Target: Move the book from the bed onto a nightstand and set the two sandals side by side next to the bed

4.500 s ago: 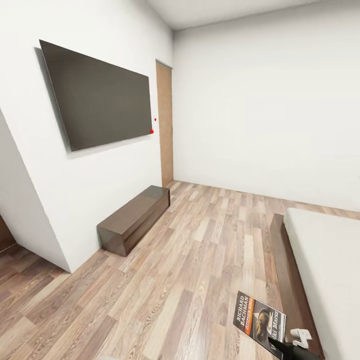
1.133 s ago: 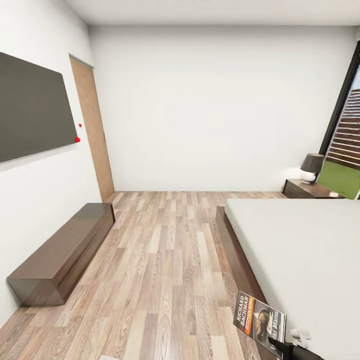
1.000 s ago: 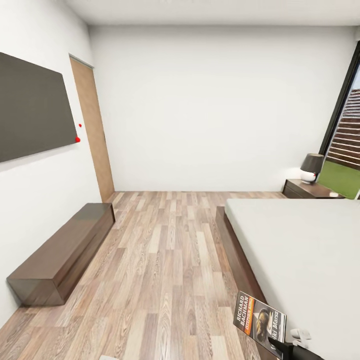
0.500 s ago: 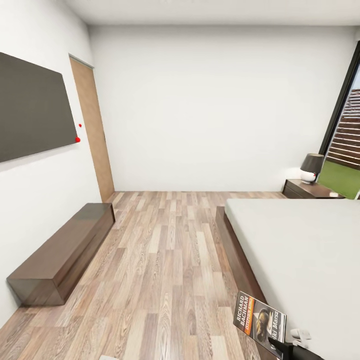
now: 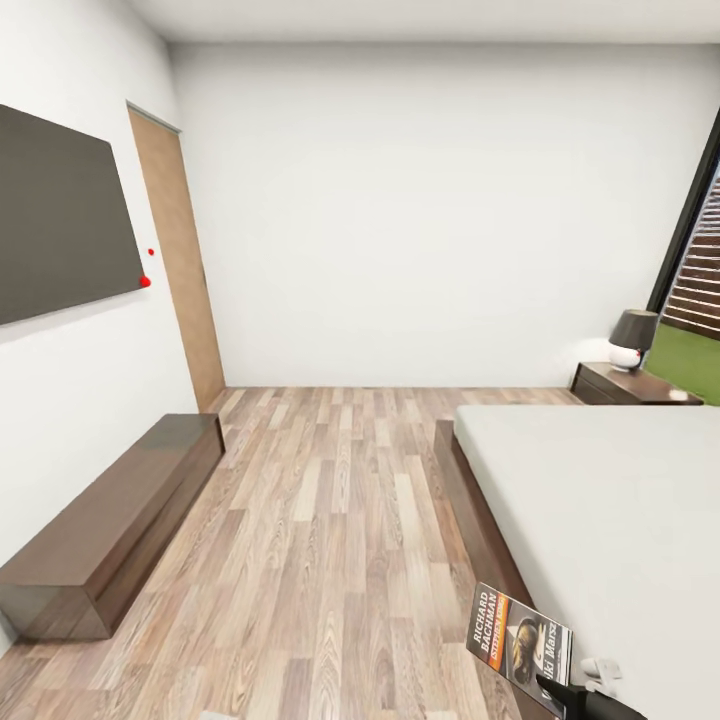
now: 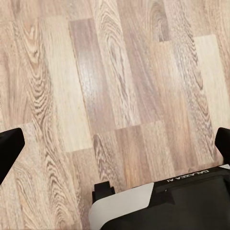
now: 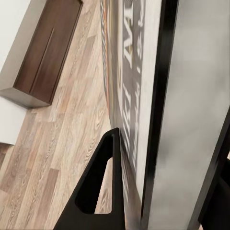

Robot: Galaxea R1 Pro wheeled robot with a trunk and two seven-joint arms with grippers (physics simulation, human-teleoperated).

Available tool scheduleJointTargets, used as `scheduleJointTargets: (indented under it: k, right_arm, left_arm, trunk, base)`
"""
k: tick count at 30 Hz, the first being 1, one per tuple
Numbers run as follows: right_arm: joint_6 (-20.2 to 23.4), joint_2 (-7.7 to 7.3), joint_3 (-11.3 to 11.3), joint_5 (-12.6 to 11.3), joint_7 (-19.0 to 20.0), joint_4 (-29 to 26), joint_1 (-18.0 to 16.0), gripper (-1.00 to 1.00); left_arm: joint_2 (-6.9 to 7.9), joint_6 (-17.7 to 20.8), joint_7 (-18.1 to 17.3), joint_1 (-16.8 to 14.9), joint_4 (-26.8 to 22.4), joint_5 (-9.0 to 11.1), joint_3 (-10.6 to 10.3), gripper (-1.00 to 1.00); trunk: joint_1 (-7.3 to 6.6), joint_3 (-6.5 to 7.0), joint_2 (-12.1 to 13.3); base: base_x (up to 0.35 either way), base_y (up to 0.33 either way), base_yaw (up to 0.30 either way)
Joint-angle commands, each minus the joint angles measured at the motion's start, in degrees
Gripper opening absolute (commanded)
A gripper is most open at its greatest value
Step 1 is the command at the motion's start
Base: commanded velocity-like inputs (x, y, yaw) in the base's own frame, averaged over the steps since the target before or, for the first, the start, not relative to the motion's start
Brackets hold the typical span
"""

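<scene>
Looking across the bedroom from the head view: wood-plank floor [image 5: 340,520] through the middle, long low cabinet [image 5: 105,525] at lower left under a dark wall screen [image 5: 60,215], wooden door [image 5: 180,270] beyond. Bed [image 5: 610,500] with grey mattress filling the lower right; nightstand [image 5: 630,385] at far right by the window, carrying a dark-shaded lamp [image 5: 632,338]. Book [image 5: 518,640] held upright at the bottom edge right of centre, pinched by the right gripper [image 5: 572,688]; cover reading "RICHARD BACHMAN" in white, an orange band beside it, a partial word "Marsz" at its right.

Left wrist view: left gripper [image 6: 115,143] with black fingertips [image 6: 9,146] at opposite edges of the frame, spread wide, nothing between them but floor planks; "GALAXEA AI" printed upside down on the dark housing at lower right.

Right wrist view: book seen edge-on through the centre, clamped between the black fingers [image 7: 98,184]; large blurred white letters, unreadable. Cabinet at upper left.
</scene>
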Motion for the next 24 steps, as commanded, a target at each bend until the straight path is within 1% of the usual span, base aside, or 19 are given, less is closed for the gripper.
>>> scheduleJointTargets:
  k: [1,11,15,24]
  right_arm:
    - [-0.4,0.02,0.4,-0.4,0.2,0.2,-0.1,-1.00]
    - [-0.4,0.02,0.4,-0.4,0.2,0.2,-0.1,-1.00]
    - [-0.4,0.06,0.4,-0.4,0.2,0.2,-0.1,-1.00]
    - [-0.4,0.10,0.4,-0.4,0.2,0.2,-0.1,-1.00]
  left_arm:
    - [0.00,-0.2,-0.2,-0.1,0.0,-0.6,0.5,1.00]
    - [0.03,-0.2,-0.2,-0.1,0.0,-0.5,0.5,1.00]
    - [0.01,-0.2,-0.2,-0.1,0.0,-0.5,0.5,1.00]
    - [-0.02,-0.2,-0.2,-0.1,0.0,-0.6,0.5,1.00]
  trunk:
    - [0.04,-0.12,-0.1]
    - [0.04,-0.12,-0.1]
    - [0.04,-0.12,-0.1]
    - [0.04,-0.12,-0.1]
  base:
    - [0.107,0.000,0.000]
    - [0.042,0.000,0.000]
    - [0.262,0.000,0.000]
    - [0.326,0.000,0.000]
